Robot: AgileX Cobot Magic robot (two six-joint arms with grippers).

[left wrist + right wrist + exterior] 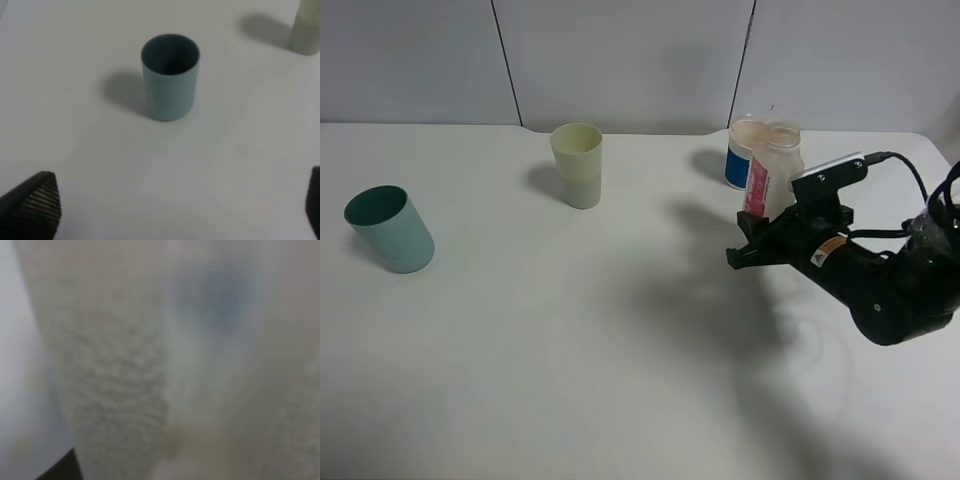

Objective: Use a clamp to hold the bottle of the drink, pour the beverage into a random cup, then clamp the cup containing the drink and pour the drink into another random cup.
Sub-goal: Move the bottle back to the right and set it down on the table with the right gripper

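We find three cups and bottle on counter (570,380). Left cup (388,228) stands upright at far left, alone. Middle cup (578,164) stands further back, left of centre, well apart from it. At far right, bottle (772,165) sits in grip of right pincer (740,243). Rear cup (738,160) is just behind bottle, partly hidden by it. Wall (620,60) runs behind all.

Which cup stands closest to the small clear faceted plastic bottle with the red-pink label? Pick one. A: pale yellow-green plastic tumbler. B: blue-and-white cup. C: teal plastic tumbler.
B: the blue-and-white cup stands right beside the bottle in the high view.
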